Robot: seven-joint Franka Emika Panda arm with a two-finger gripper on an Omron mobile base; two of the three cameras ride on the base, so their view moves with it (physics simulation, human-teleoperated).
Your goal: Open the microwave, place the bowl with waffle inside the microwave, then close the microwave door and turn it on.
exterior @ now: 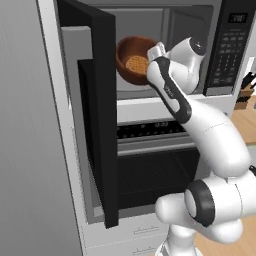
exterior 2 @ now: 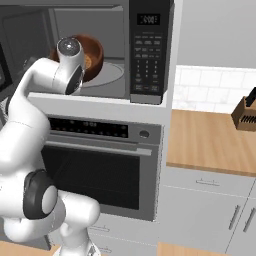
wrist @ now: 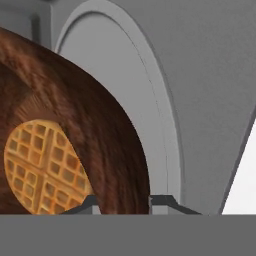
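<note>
Bowl with waffle [exterior: 134, 61]: jaws gripping its rim, hanging inside microwave [exterior 2: 150, 50]; microwave door [exterior: 97, 115] standing open; release, closing, starting remaining.

A silver-fronted oven [exterior 2: 100, 165] fills the lower middle; a knife block [exterior 2: 246, 116] stands on the wooden counter [exterior 2: 210, 145] at right.

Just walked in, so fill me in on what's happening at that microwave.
The robot arm has its gripper shut on the rim of a wooden bowl with a waffle in it, holding it tilted inside the open microwave, above the turntable. The microwave door stands swung wide open.
</note>
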